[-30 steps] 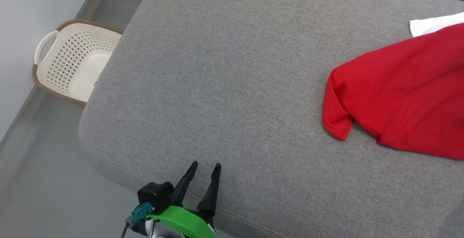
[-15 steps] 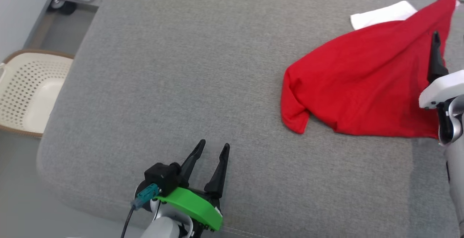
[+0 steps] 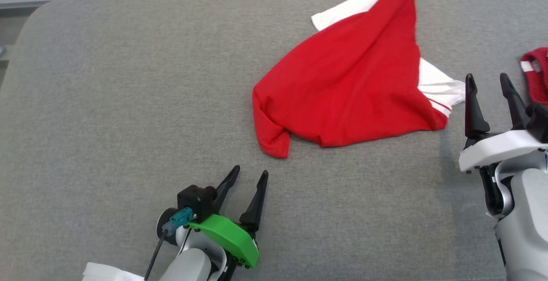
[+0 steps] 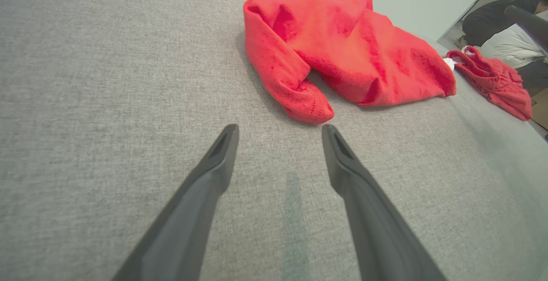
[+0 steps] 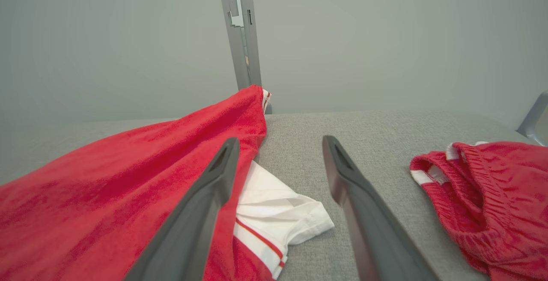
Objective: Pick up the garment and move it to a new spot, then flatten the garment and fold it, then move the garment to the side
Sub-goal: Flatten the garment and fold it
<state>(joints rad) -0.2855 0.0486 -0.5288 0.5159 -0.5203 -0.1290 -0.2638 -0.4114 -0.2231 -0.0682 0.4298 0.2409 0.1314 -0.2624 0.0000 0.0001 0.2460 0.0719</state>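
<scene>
Near left: left gripper point(image 3: 251, 170), spread wide, empty, above grey cushion point(image 3: 107, 101). Right of centre: red-and-white garment point(image 3: 342, 88). Lies crumpled, runs from rolled cuff point(image 4: 306, 109) near-left to peak far-right. White striped sleeve point(image 5: 278, 216) plain from right wrist, barely visible from left wrist. Far right: right gripper point(image 3: 487, 77), spread, empty, beside that sleeve; red shorts point(image 3: 537, 73) beyond.

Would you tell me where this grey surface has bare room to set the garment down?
Bare: the wide stretch left of the red garment, beyond the left tool. Crowded: the right side, where the right tool stands between that garment and a second red garment.
</scene>
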